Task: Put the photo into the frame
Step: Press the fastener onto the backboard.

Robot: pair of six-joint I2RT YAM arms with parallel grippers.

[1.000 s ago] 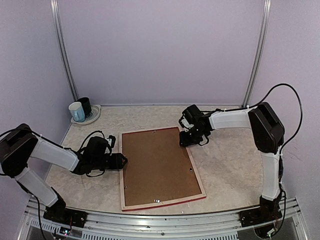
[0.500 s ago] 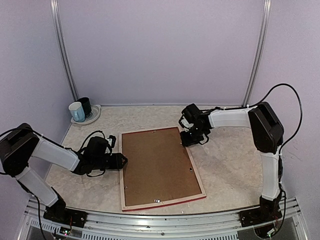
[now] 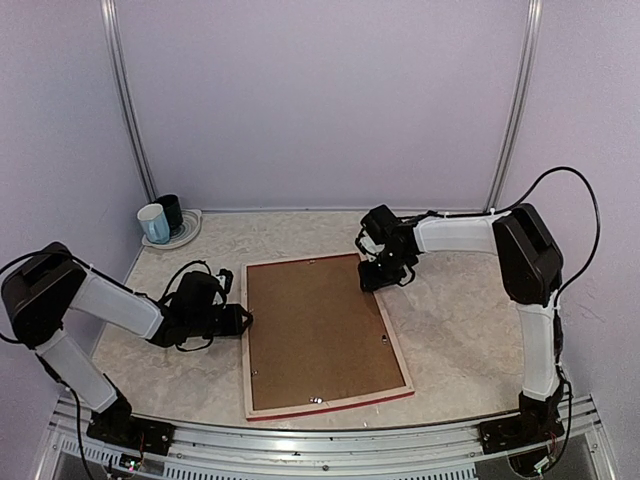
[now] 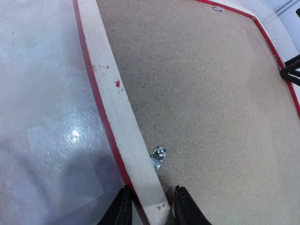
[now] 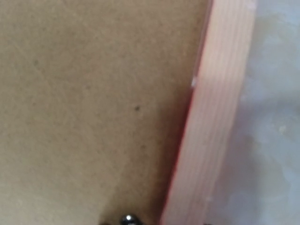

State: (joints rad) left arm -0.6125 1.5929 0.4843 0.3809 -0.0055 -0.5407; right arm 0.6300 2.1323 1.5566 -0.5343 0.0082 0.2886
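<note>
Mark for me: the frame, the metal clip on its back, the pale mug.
frame (image 4: 112,103), left wrist view, pale wood side rail.
metal clip (image 4: 158,157), left wrist view, middle of the clip.
pale mug (image 3: 153,224), top external view, its outer wall.

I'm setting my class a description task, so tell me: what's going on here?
The frame lies face down on the table, brown backing board up. The left gripper straddles its left wooden rail; the right gripper sits at its far right corner. Whether either grips it is unclear. The photo is not in view.
</note>
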